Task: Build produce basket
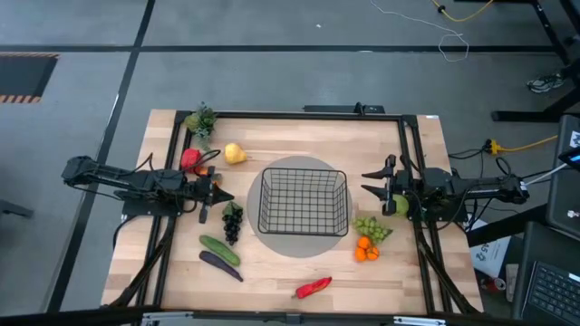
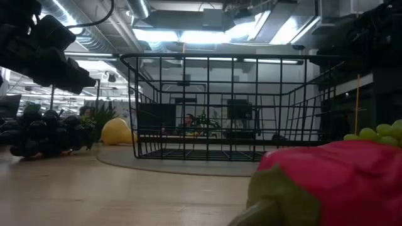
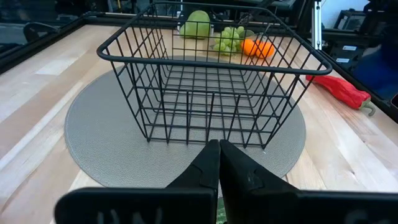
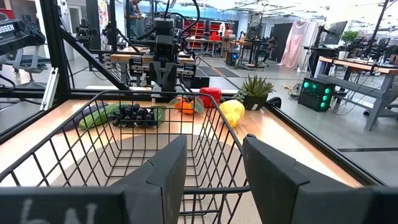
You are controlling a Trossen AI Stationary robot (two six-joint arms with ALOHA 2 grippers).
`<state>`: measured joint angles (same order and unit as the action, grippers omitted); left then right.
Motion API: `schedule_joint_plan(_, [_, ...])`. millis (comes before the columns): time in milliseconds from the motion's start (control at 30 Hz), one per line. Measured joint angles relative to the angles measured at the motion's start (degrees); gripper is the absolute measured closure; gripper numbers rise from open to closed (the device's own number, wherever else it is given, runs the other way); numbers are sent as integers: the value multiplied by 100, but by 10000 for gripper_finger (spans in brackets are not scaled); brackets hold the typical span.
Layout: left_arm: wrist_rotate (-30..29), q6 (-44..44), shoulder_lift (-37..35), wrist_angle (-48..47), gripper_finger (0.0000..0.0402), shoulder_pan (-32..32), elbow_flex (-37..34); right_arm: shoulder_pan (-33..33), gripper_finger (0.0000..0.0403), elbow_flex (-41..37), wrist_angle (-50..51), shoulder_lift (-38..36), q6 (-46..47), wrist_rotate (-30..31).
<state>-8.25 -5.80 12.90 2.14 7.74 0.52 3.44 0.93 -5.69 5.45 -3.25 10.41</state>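
**Inspector:** Where does the basket (image 1: pixel 304 201) stand?

**Assistant:** At the middle of the table (image 1: pixel 272 276), on a round grey mat (image 1: pixel 299 241). It is upright, and no produce shows inside it.

**Inspector:** The produce, taking the basket as the dial's centre in the overhead view?

**Assistant:** All of it lies on the wood. Lemon (image 1: pixel 235 154) at 10 o'clock, red apple (image 1: pixel 189 159) further out the same way, beside a small potted plant (image 1: pixel 201 119). Dark grapes (image 1: pixel 232 222) at 8 o'clock, with the cucumber (image 1: pixel 220 250) and eggplant (image 1: pixel 220 264) below them. Red pepper (image 1: pixel 314 287) at 6 o'clock. Green grapes (image 1: pixel 371 226) and oranges (image 1: pixel 366 248) at 4 o'clock. The pear (image 1: pixel 400 205) sits at 3 o'clock, just beside the right arm's gripper.

**Inspector:** Left gripper (image 1: pixel 220 195)?

**Assistant:** At 9 o'clock, short of the basket, pointing at it — fingers (image 3: pixel 208 167) pressed together, nothing between them.

**Inspector:** Right gripper (image 1: pixel 368 182)?

**Assistant:** At 3 o'clock, just off the basket's rim. Its fingers (image 4: pixel 163 171) stand spread with a clear gap — nothing is pinched.
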Motion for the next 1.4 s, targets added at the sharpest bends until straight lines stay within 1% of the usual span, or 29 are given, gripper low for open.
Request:
schedule_joint_plan(400, [-7, 60, -2, -1, 401, -1, 0, -2, 244, 0, 0, 2, 0, 0])
schedule_joint_plan(567, [-474, 1252, 1, 332, 401, -2, -1, -1, 244, 2, 0, 2, 0, 0])
schedule_joint_plan(667, [-447, 1396, 1, 625, 401, -1, -1, -1, 244, 0, 0, 2, -9, 0])
schedule_joint_plan(800, [-428, 1396, 1, 1383, 401, -2, -1, -2, 244, 0, 0, 2, 0, 0])
schedule_joint_plan(933, [-431, 1346, -2, 2723, 401, -2, -1, 0, 244, 0, 0, 2, -4, 0])
schedule_joint_plan(967, [-431, 1351, -2, 3063, 401, -2, -1, -2, 244, 0, -20, 2, -75, 0])
schedule_joint_plan(1033, [-431, 1349, -3, 3832, 401, 0, -1, -2, 244, 1, -109, 1, -578, 5])
schedule_joint_plan(1100, [-431, 1391, -6, 4368, 401, 0, 5, -1, 244, 2, -103, 1, -893, 4])
schedule_joint_plan(1233, [-457, 1548, -4, 5129, 401, 1, 3, 0, 244, 2, -46, 2, -905, 4])
schedule_joint_plan(1400, [-459, 1515, -4, 5263, 401, 0, 3, -2, 244, 2, -73, 2, -905, 2])
